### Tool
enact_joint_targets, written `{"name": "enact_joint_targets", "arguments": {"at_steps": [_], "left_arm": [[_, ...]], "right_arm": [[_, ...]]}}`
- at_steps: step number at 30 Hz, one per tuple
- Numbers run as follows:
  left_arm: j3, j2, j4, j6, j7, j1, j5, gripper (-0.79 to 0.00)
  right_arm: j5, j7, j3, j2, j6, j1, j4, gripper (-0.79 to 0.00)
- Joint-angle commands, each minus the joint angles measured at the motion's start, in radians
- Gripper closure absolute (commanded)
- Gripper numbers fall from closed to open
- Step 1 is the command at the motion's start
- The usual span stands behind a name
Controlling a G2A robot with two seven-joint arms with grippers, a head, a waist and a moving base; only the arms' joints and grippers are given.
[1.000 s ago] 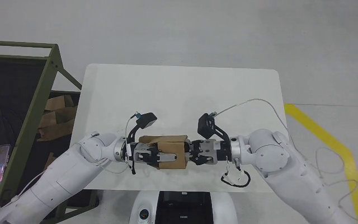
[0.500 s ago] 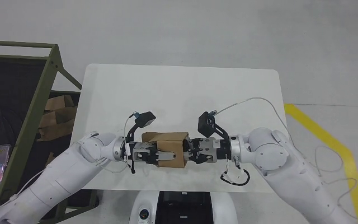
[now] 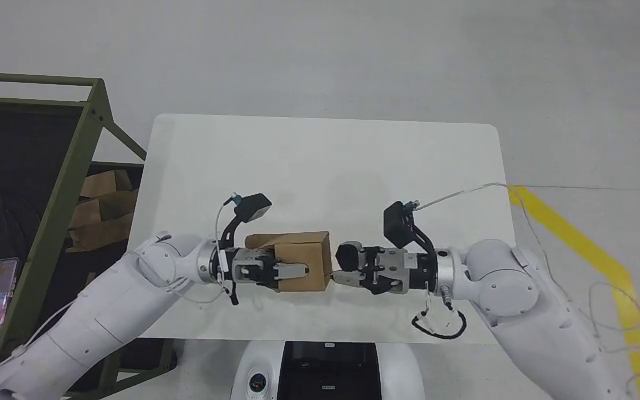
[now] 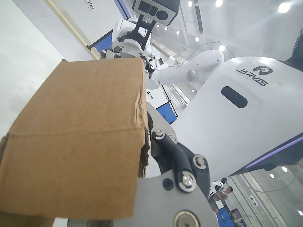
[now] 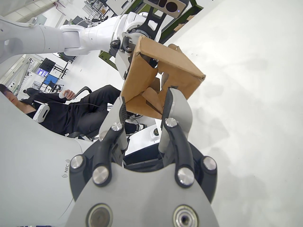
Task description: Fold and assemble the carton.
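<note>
Top view, left claw [image 3: 296, 270] on carton [image 3: 306, 250] edge (clamped)

right gripper [image 3: 341, 278] open, still at carton's end

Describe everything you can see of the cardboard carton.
The carton is plain brown corrugated cardboard, erected into a box shape and held over the white table, near its robot-side edge. The left gripper clamps one end. The opposite end is open, its flaps folded partly inward. The right gripper, jaws open, sits at that open end; contact is unclear.
</note>
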Motion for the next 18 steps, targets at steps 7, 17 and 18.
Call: {"name": "enact_joint_targets", "arguments": {"at_steps": [7,17,18], "left_arm": [[-0.005,0.006,-0.004,0.01,-0.01,-0.011,-0.004,0.0],[-0.014,0.008,0.008,0.003,-0.003,-0.011,0.001,0.0],[-0.014,0.008,0.008,0.003,-0.003,-0.011,0.001,0.0]], "right_arm": [[-0.006,-0.049,0.126,0.023,-0.068,-0.121,-0.046,-0.69],[-0.032,-0.084,0.192,0.033,-0.091,-0.193,-0.099,-0.785],[-0.032,-0.084,0.192,0.033,-0.091,-0.193,-0.099,-0.785]]}}
